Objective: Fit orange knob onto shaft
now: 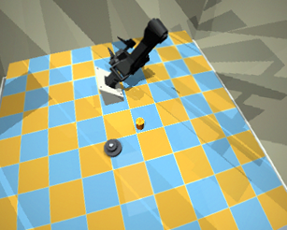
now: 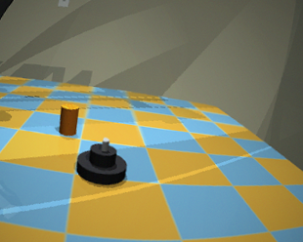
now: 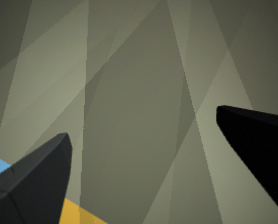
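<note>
The gripper (image 3: pixel 145 145) hangs with its two black fingers spread wide, nothing between them. In the wrist view they frame only the grey-green backdrop, with a sliver of the checkered table (image 3: pixel 80 214) at the bottom left. So the camera is pointing out and away, not down at the work.

In the top view the black arm (image 1: pixel 138 53) is folded up over its pale base plate (image 1: pixel 115 98) in the upper middle of the frame, well apart from everything else.

Below and right of the base, near the centre of the top view, stands the orange knob (image 1: pixel 140 123), upright on the table, a short cylinder. Its hole is underneath, so which way its flat faces cannot be told. Further down and left sits the round black pedestal (image 1: pixel 112 149), and the exterior view shows the silver D-shaped shaft (image 2: pixel 106 143) poking up from its middle. Knob and pedestal are near each other but not touching.

The step in hand looks like the reach for the knob. To do it well, tip the wrist downward first, centre the open jaws over the knob, descend straight and grip its sides low enough that it stays upright when lifted.
</note>
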Available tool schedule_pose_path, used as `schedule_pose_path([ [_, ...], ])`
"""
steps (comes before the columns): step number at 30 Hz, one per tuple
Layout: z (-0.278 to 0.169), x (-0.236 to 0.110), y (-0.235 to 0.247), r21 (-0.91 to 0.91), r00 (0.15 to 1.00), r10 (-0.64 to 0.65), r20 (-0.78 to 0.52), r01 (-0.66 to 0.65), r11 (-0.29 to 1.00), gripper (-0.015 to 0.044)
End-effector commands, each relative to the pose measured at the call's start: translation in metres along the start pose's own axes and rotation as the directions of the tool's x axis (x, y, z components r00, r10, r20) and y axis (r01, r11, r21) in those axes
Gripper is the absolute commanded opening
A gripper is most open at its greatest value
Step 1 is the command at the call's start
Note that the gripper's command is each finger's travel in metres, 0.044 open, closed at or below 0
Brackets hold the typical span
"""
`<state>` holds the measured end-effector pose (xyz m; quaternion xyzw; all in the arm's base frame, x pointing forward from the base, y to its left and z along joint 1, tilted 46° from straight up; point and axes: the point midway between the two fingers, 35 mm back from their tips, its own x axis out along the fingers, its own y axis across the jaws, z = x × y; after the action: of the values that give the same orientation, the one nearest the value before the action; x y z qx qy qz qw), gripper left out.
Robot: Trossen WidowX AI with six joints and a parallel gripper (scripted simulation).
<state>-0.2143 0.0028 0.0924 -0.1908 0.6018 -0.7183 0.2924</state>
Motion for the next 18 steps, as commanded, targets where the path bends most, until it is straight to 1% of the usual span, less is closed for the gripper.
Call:
schedule_pose_path([
  [1, -0.001, 0.0, 0.0, 0.001, 1.0, 0.0, -0.004, 0.0, 1.0, 0.0426],
  [2, -0.003, -0.002, 0.0, 0.003, 1.0, 0.001, -0.017, -0.001, 1.0, 0.044],
  [4, -0.012, -0.008, 0.0, 0.011, 0.998, 0.004, -0.068, -0.003, 1.0, 0.044],
  [9, -0.051, -0.041, 0.002, 0.065, 0.955, 0.023, -0.296, -0.004, 0.998, 0.044],
  [10, -0.055, -0.046, 0.005, 0.098, 0.946, 0.03, -0.322, 0.002, 0.995, 0.044],
  [13, -0.059, -0.051, 0.01, 0.226, 0.94, 0.043, -0.339, 0.037, 0.973, 0.044],
  [18, -0.083, -0.074, -0.006, 0.306, 0.891, 0.045, -0.451, 0.107, 0.946, 0.044],
])
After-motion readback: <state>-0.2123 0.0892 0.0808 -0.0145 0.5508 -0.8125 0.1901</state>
